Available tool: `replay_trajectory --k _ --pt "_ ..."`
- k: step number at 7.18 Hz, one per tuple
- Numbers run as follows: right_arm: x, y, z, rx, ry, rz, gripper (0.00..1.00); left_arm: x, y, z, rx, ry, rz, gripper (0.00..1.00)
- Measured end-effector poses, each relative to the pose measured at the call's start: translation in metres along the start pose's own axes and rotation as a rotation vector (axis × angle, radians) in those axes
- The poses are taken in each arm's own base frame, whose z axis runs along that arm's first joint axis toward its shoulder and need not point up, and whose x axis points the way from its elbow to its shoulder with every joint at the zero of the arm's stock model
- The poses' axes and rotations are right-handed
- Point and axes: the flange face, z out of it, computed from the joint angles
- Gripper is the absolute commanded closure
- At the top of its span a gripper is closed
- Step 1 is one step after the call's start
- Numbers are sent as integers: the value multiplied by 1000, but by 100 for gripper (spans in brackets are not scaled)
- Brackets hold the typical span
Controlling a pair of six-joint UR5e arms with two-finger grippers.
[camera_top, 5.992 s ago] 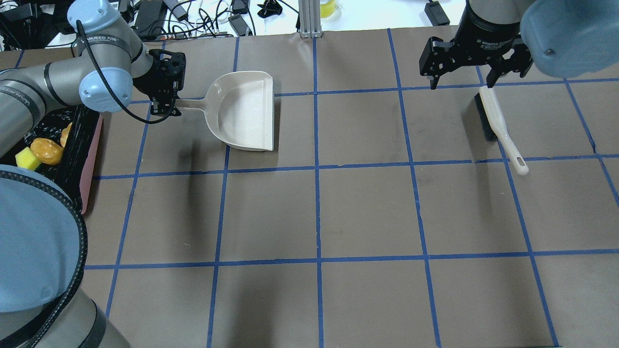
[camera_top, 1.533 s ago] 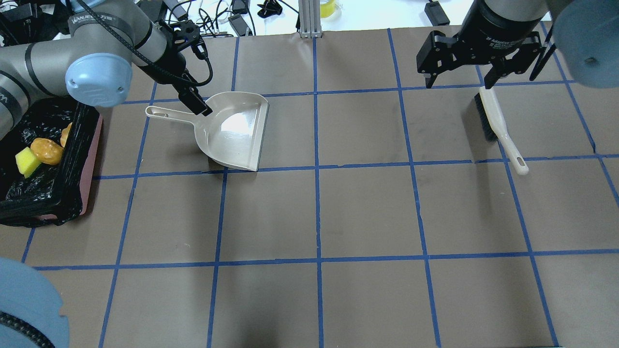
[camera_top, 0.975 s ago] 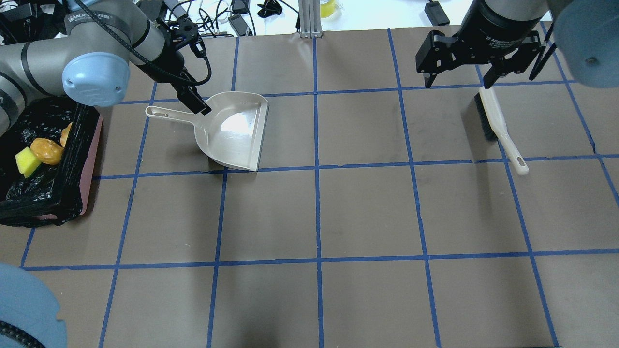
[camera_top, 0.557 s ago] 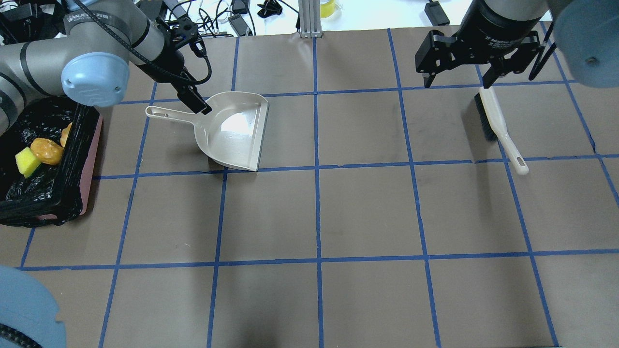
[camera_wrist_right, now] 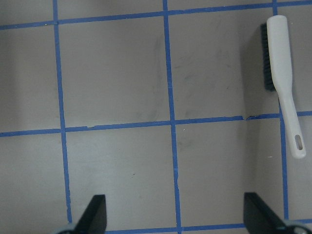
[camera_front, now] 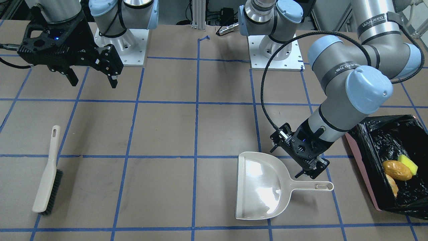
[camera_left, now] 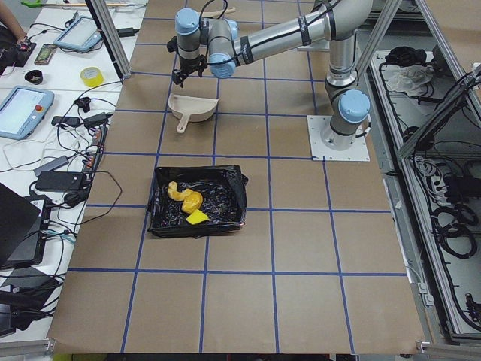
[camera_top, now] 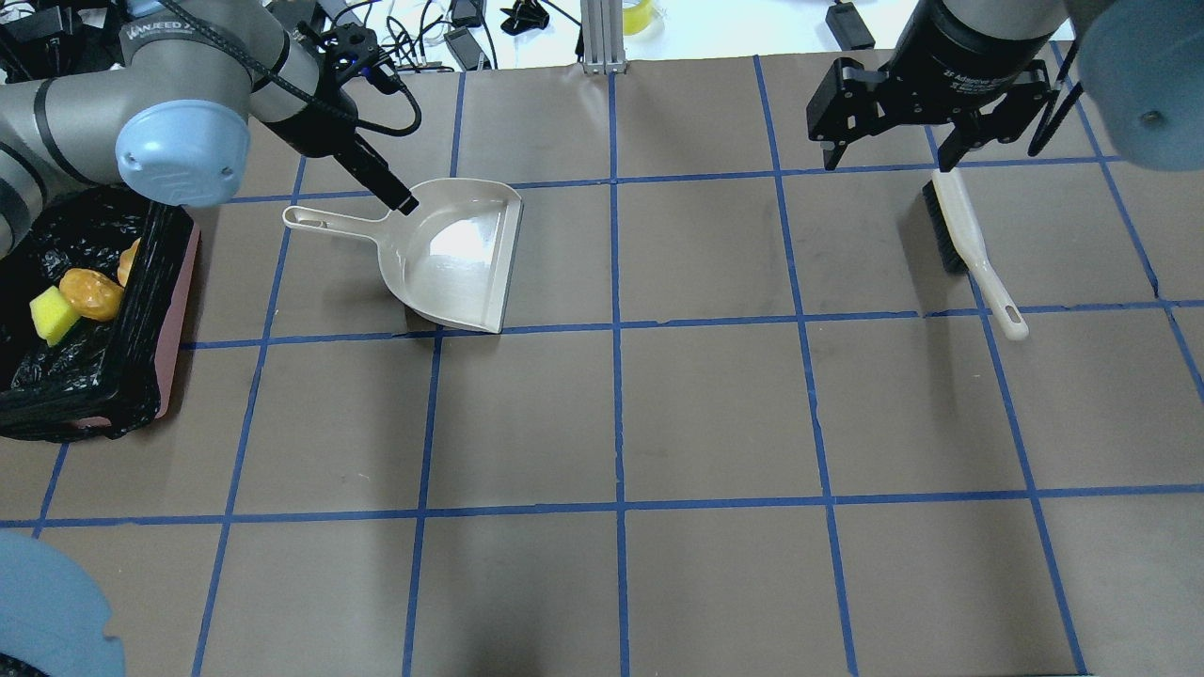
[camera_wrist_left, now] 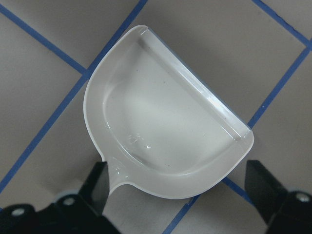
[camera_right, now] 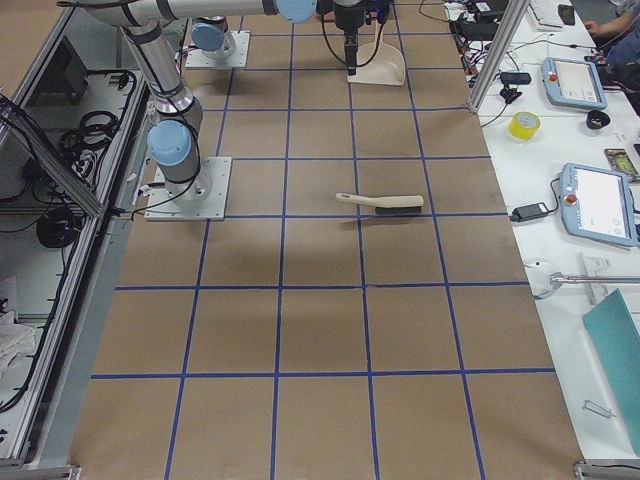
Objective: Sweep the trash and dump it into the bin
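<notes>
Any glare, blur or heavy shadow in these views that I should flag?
Overhead: a white glare patch on the dustpan floor; soft arm shadows on the table. Front-facing: same glare, otherwise sharp. Left wrist: dustpan crisp, the left tool dark and soft at the bottom edge. Right wrist: brush sharp, no glare.

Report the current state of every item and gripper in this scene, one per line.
left gripper: open, empty, over the dustpan's handle joint.
right gripper: open, empty, raised near the brush.
dustpan: flat on the table, empty, ungripped.
brush: lying on the table, ungripped.
bin: upright, bag-lined, holding the trash.
trash: inside the bin, none on the table.
</notes>
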Motion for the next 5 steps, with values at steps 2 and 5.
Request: replay_trajectory --k 2,5 --pt "0 1 -2 3 0 -1 0 5 -2 -9 5 -14 -227 0" --pt "0 2 -4 7 -1 -1 0 19 4 -39 -40 -86 -506 0"
